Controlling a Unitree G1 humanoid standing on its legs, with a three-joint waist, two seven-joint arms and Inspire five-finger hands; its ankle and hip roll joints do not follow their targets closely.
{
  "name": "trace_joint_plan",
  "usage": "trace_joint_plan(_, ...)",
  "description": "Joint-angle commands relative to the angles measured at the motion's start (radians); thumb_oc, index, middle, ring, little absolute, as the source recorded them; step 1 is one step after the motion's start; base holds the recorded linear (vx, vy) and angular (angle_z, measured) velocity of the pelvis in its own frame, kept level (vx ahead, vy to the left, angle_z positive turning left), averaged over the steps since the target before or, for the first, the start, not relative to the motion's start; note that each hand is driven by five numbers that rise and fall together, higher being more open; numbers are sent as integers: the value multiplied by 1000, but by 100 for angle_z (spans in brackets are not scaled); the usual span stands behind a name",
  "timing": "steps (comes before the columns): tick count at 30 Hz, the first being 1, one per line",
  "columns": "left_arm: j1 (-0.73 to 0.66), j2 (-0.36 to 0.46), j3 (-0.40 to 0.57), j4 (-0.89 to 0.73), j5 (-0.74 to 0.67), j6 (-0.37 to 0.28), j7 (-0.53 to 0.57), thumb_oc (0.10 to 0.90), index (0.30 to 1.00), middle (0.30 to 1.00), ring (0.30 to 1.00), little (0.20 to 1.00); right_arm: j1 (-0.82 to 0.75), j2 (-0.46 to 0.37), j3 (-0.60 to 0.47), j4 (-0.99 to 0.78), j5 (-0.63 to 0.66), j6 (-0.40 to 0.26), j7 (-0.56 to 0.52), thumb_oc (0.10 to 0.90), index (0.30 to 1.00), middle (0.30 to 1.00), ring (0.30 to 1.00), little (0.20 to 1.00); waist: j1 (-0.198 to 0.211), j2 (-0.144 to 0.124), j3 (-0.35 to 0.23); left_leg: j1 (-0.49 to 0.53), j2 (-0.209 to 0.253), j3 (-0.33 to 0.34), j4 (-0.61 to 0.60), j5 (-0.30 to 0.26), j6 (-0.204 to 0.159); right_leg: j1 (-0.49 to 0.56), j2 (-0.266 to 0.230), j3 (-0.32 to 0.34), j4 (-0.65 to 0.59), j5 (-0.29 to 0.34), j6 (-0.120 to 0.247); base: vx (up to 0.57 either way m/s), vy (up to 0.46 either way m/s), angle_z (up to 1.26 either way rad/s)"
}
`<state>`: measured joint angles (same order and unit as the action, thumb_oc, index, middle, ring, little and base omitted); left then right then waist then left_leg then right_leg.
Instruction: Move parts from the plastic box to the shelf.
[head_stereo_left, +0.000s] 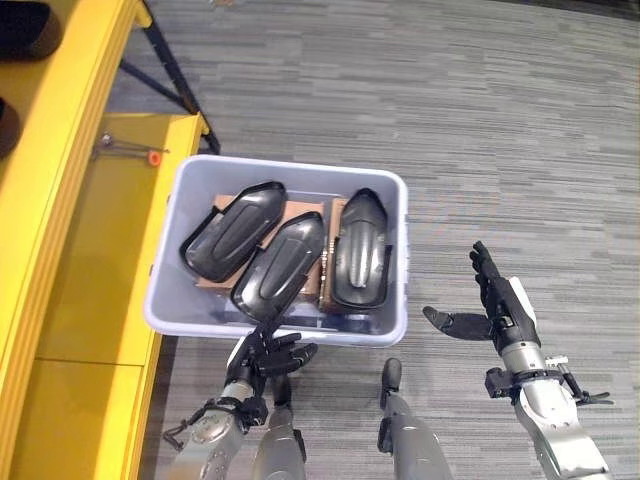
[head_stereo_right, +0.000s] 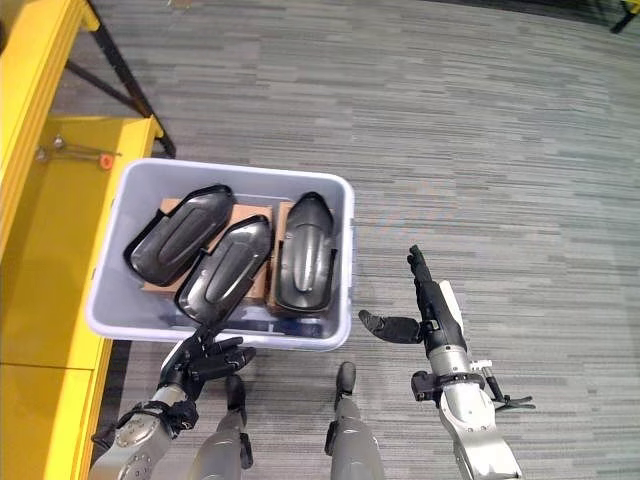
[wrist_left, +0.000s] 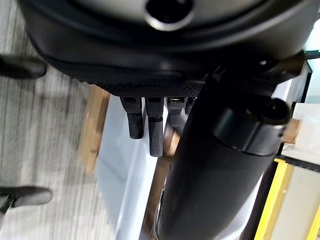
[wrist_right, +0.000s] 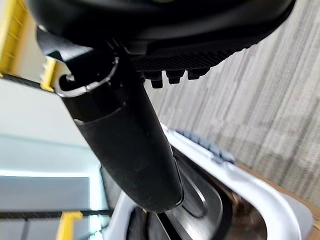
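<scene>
The box (head_stereo_left: 170, 300) stands on the carpeted floor (head_stereo_left: 480, 130), close against the yellow shelf (head_stereo_left: 95, 280) on its left, and serves here as the landmark. Inside it lie three black parts: one (head_stereo_left: 233, 230) toward the shelf side, one (head_stereo_left: 280, 263) in the middle reaching to the near wall, and one (head_stereo_left: 359, 248) at the side away from the shelf; all rest on brown cardboard (head_stereo_left: 300, 208). Some black parts already lie on the shelf's upper level, and the shelf surface beside the box carries only a small orange-tipped item (head_stereo_left: 152, 157) near its far corner, so the task is judged to be already under way, with all three parts left to move. The left hand (head_stereo_left: 268, 352) sits at the near wall of the box, just below the rim under the middle part; its fingers are loosely spread and hold nothing. The right hand (head_stereo_left: 492, 300) hangs over the floor, apart from the box on the side away from the shelf, fingers straight, thumb out toward the box, empty.
</scene>
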<state>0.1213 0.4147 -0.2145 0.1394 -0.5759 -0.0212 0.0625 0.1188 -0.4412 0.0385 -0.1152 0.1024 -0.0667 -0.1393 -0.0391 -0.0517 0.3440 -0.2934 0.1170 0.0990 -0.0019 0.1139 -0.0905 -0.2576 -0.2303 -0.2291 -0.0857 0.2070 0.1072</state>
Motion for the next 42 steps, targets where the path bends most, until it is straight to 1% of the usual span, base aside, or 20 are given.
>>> trace_joint_plan(1,-15,30,34,-91,20,-99,30,900,1000,1000,1000,1000,-120,-69,-74,-168,-87,-95,-76,900,1000,1000,1000,1000,1,4,-10,-45,64,17,115,-77,-6,147,-50,-15,53,-176,71,28,179,20)
trace_joint_plan(4,-34,41,32,-104,19,-107,46,900,1000,1000,1000,1000,-169,-81,-79,-174,-123,-96,-108,900,1000,1000,1000,1000,3,0,8,-96,51,12,158,-96,-1,128,-70,-35,67,-167,79,4,123,9)
trace_joint_plan(6,-38,41,30,-106,20,-108,49,900,1000,1000,1000,1000,-179,-82,-78,-174,-126,-94,-118,900,1000,1000,1000,1000,5,-2,13,-108,49,10,168,-100,0,125,-74,-43,68,-164,80,0,74,8)
trace_joint_plan(7,-50,42,28,-110,22,-109,62,900,1000,1000,1000,1000,-210,-91,-67,-172,-164,-86,-138,900,1000,1000,1000,1000,10,-8,25,-121,46,11,181,-109,6,117,-80,-52,74,-156,84,-9,73,11)
trace_joint_plan(10,-66,42,18,-112,30,-112,76,900,1000,1000,1000,1000,-258,-104,-46,-162,-225,-71,-161,900,1000,1000,1000,1000,15,-14,43,-147,45,10,203,-117,9,108,-86,-67,83,-147,88,-13,60,4)
trace_joint_plan(11,-67,42,18,-112,30,-112,76,900,1000,1000,1000,1000,-260,-104,-45,-161,-225,-71,-161,900,1000,1000,1000,1000,14,-14,44,-148,45,10,204,-117,9,108,-86,-67,83,-147,88,-25,32,2)
trace_joint_plan(12,-82,40,10,-109,35,-112,84,900,1000,1000,1000,1000,-299,-115,-26,-145,-284,-48,-186,900,1000,1000,1000,1000,22,-17,56,-157,46,8,213,-121,10,102,-87,-74,88,-146,88,0,0,0)
trace_joint_plan(15,-103,39,-6,-109,41,-116,100,900,1000,1000,1000,1000,-362,-122,9,-144,-381,-28,-223,900,1000,1000,1000,1000,30,-21,71,-175,50,8,227,-123,12,92,-87,-84,93,-144,88,-25,11,0)
trace_joint_plan(16,-112,37,-17,-107,46,-118,106,900,1000,1000,1000,1000,-397,-122,37,-132,-421,-20,-233,900,1000,1000,1000,1000,35,-23,81,-185,52,6,234,-124,12,84,-87,-86,99,-146,87,-31,1,-3)
trace_joint_plan(17,-113,37,-16,-107,46,-118,106,900,1000,1000,1000,1000,-399,-122,38,-131,-421,-20,-234,900,1000,1000,1000,1000,34,-23,81,-185,52,6,235,-124,12,84,-86,-86,100,-147,87,-41,10,-5)
trace_joint_plan(18,-120,38,-25,-108,49,-121,113,900,1000,1000,1000,1000,-427,-110,72,-122,-440,-13,-234,900,1000,1000,1000,1000,38,-24,90,-189,54,5,237,-123,12,78,-85,-85,104,-150,85,-18,6,-4)
trace_joint_plan(19,-121,38,-24,-108,49,-121,113,900,1000,1000,1000,1000,-428,-109,72,-121,-440,-13,-234,900,1000,1000,1000,1000,38,-24,90,-189,54,5,237,-123,12,78,-85,-85,105,-150,85,0,0,0)
trace_joint_plan(22,-137,34,-31,-100,53,-122,123,900,1000,1000,1000,1000,-479,-101,135,-81,-478,10,-229,900,1000,1000,1000,1000,47,-25,104,-193,54,4,239,-121,13,66,-83,-84,113,-154,83,-26,4,0)
trace_joint_plan(26,-150,26,-31,-99,50,-128,141,900,1000,1000,1000,1000,-512,-80,185,-56,-503,27,-225,900,1000,1000,1000,1000,55,-27,121,-200,57,0,243,-119,15,60,-83,-87,121,-155,80,-41,0,1)
trace_joint_plan(32,-137,28,-12,-108,53,-137,157,900,1000,1000,1000,1000,-498,-53,224,-58,-478,22,-207,900,1000,1000,1000,1000,62,-23,132,-206,55,-8,244,-112,14,55,-86,-94,134,-161,78,-15,3,2)
trace_joint_plan(40,-122,35,2,-110,61,-136,163,900,1000,1000,1000,1000,-470,-49,238,-69,-463,19,-189,900,1000,1000,1000,1000,65,-23,136,-202,53,-13,237,-109,16,55,-87,-102,142,-164,78,-3,1,0)
trace_joint_plan(42,-101,42,9,-120,63,-135,157,900,1000,1000,1000,1000,-451,-50,235,-70,-459,17,-183,900,1000,1000,1000,1000,69,-19,137,-201,51,-17,235,-106,16,59,-87,-107,142,-164,77,-4,-3,2)
